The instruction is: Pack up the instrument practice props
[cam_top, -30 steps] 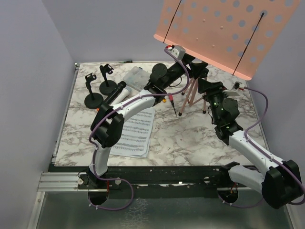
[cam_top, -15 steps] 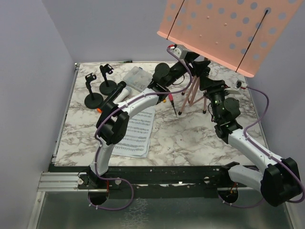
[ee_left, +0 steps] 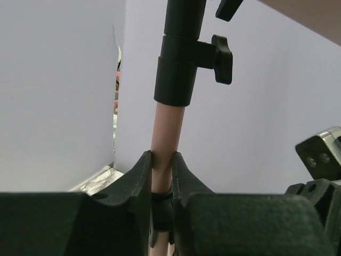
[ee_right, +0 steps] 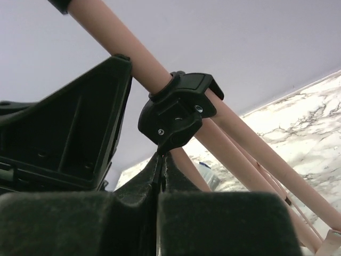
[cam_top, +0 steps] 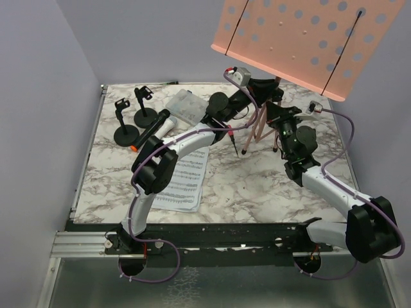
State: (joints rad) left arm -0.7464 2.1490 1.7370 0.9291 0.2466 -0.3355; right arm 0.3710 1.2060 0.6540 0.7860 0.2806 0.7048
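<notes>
While the pink tripod (ee_left: 166, 128) stands at the back of the worktop (cam_top: 257, 186), we clamp our left claw (ee_left: 161, 162) around its pole; our right claw (ee_right: 161, 160), fully closed, touches its black collar (ee_right: 178, 114) from below.

left claw (ee_left: 161, 162) clamped on pink tripod (ee_left: 168, 128) pole, right claw (ee_right: 161, 160) pinched shut, both reaching far forward

Marble-pattern table (cam_top: 257, 192); plain lavender walls (cam_top: 38, 96) around.
</notes>
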